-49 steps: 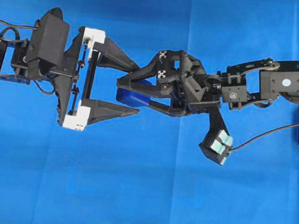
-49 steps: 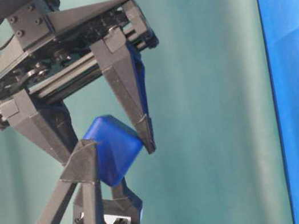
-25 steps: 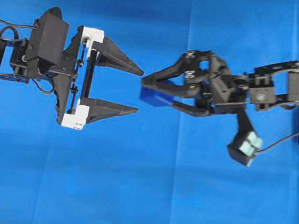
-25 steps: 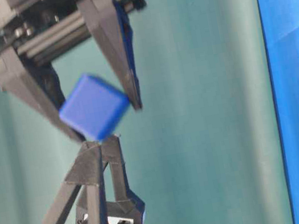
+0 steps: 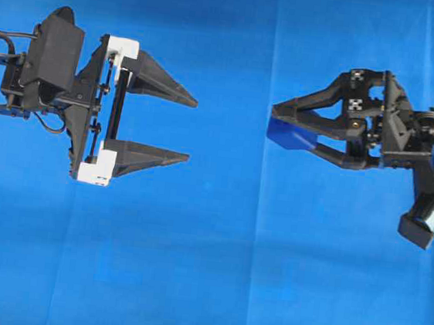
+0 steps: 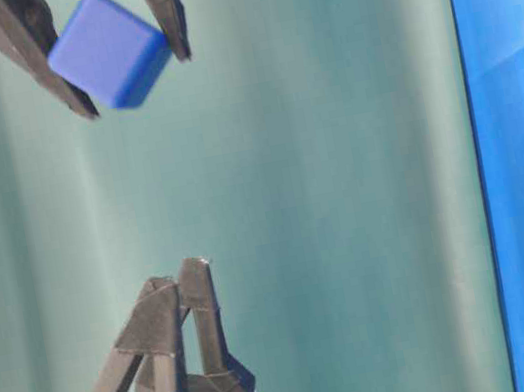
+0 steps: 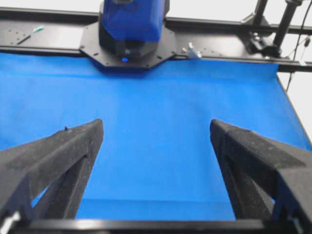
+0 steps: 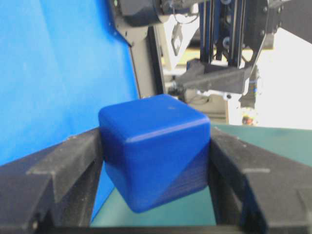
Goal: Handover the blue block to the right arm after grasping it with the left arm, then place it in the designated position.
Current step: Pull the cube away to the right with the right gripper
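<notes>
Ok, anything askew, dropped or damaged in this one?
Nothing looks dropped or damaged. The blue block sits clamped askew between the right gripper's fingers, and the left gripper is open and empty above the blue cloth.

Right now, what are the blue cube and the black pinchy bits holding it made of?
The blue block looks like smooth hard plastic: rounded edges and a soft sheen on top, though painted wood can't be ruled out. The right gripper holding it looks like matte black printed plastic: its fingers have a grainy, speckled surface. The cloth underneath looks like soft fabric, faintly creased.

right gripper [image 6: 122, 63] cut off by table-level view's top edge
</notes>
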